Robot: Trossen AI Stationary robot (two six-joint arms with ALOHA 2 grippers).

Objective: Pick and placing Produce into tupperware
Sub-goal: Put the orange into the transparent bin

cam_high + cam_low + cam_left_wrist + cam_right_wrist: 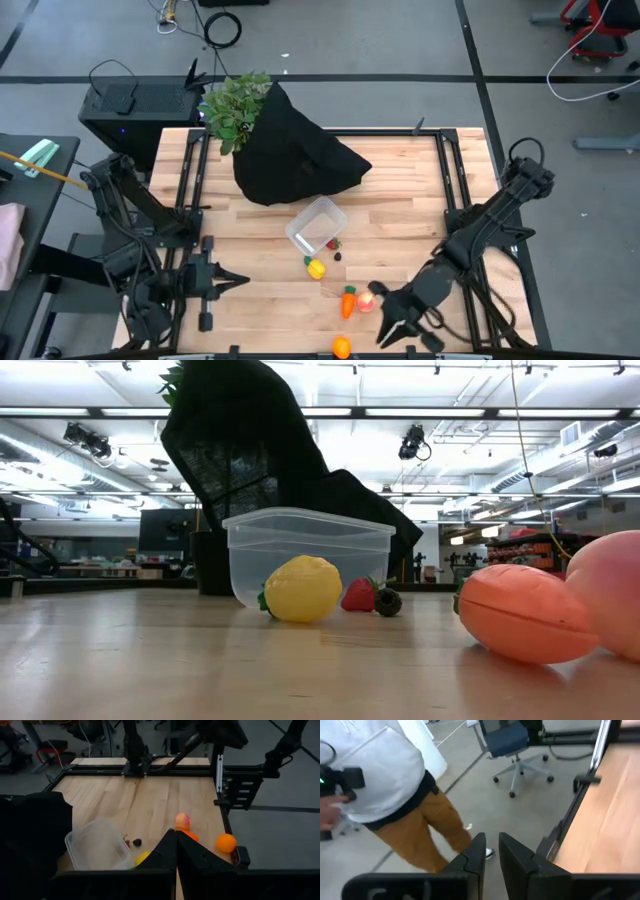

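The clear tupperware [317, 227] [310, 550] [97, 845] stands on the table just before the black cloth. At its near side lie the yellow piece [316, 268] [302, 588], a red berry [358, 595] and a dark berry [388, 601]. Nearer still lie the carrot [348, 301] [525, 612] and the pink fruit [366, 300] [183, 820]. The orange ball [342, 347] [226, 842] rests at the near edge. My right gripper [388, 320] [491, 851] hovers just right of the pink fruit, slightly open, pointing off the near edge. My left gripper [238, 280] [176, 847] waits shut at the left.
A black cloth heap [295, 155] with a leafy plant [235, 105] fills the far middle of the table. Black frame rails [455, 190] run along both sides. A person in a white top and tan trousers [415, 805] stands beyond the near edge.
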